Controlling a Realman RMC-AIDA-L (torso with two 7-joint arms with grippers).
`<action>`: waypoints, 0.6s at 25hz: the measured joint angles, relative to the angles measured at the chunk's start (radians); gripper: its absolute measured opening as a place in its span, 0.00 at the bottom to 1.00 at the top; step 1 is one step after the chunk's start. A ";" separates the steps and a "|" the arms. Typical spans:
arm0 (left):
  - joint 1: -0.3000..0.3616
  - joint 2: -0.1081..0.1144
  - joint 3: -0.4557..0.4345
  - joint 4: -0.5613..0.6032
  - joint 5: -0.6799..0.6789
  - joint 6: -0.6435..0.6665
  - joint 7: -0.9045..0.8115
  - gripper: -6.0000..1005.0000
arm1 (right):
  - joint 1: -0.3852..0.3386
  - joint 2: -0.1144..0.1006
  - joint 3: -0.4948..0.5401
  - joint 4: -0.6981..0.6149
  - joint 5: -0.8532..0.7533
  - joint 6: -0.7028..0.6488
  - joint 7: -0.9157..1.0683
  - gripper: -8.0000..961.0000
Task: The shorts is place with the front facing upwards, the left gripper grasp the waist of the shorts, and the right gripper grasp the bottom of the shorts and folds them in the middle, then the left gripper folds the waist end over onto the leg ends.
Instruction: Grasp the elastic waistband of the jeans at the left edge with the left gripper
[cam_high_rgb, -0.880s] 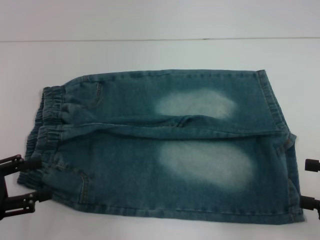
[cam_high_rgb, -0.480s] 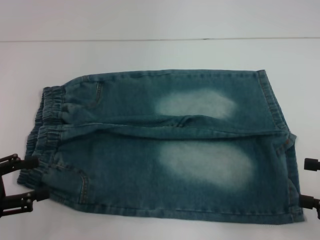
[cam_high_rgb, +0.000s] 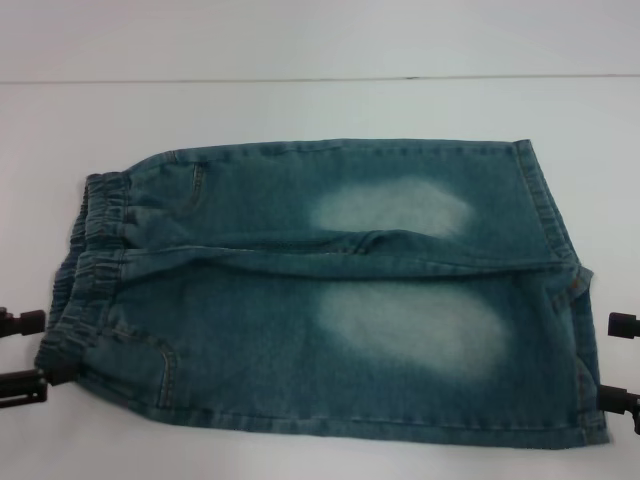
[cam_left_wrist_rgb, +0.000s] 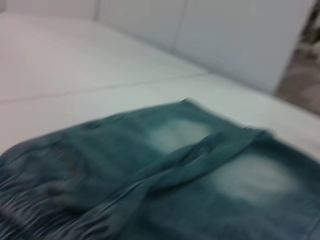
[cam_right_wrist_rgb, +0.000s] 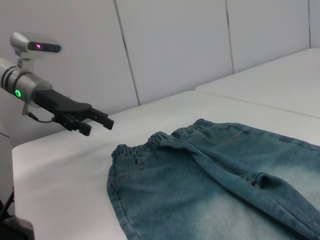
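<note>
The shorts (cam_high_rgb: 330, 300) lie flat on the white table (cam_high_rgb: 300, 110), both pale thigh patches facing up. The elastic waist (cam_high_rgb: 85, 290) is at the left and the straight leg ends (cam_high_rgb: 588, 350) at the right. A raised ridge of cloth runs between the two legs. My left gripper (cam_high_rgb: 42, 348) hangs open at the left edge, just off the waist's near corner. The right wrist view shows the left gripper (cam_right_wrist_rgb: 92, 122) above the table, apart from the waist (cam_right_wrist_rgb: 150, 142). My right gripper (cam_high_rgb: 620, 360) stands open just beyond the nearer leg hem, holding nothing.
White wall panels (cam_right_wrist_rgb: 175, 45) rise behind the table. The table's edge (cam_right_wrist_rgb: 30, 145) runs close below the left arm in the right wrist view. The left wrist view shows the shorts (cam_left_wrist_rgb: 165, 170), with bare table and wall panels beyond them.
My left gripper has drawn back to the left, away from the waist corner, still open. The right gripper and the shorts have hardly moved.
</note>
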 joint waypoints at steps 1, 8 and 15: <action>-0.004 0.002 0.002 0.005 0.010 -0.016 -0.010 0.85 | 0.001 0.000 0.001 0.000 0.000 0.000 0.001 0.95; -0.038 0.006 0.036 0.039 0.110 -0.127 -0.081 0.84 | 0.012 0.005 0.002 0.000 0.000 0.001 0.011 0.95; -0.044 -0.001 0.086 0.032 0.123 -0.199 -0.090 0.84 | 0.015 0.015 0.002 0.000 -0.002 0.001 0.016 0.95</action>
